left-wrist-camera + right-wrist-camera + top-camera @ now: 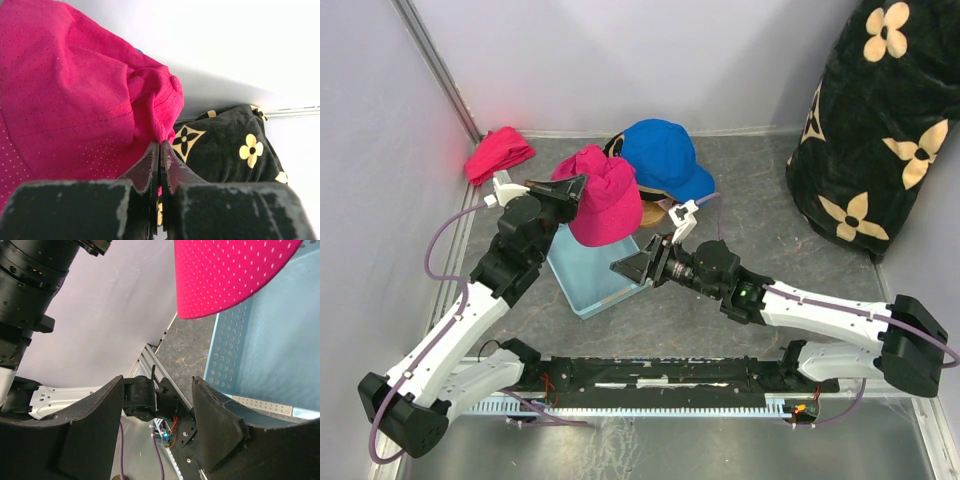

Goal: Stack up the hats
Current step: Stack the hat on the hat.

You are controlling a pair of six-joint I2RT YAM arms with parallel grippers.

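The left claw (577, 186) is pinched shut on a fold of the pink hat (603, 200). From the left wrist, its two fingers (150, 162) press tight together with pink cloth between them. The pink hat hangs over the far end of the blue box (588, 283) and hides that part of it. The right wrist shows only the hat's brim (227, 275), cut off at the top edge. The right claw (632, 268) is partly open, holds nothing, and sits by the box. The blue hat (665, 155) lies behind, on a pile. Something tan (654, 214) peeks out below it; I cannot tell what it is.
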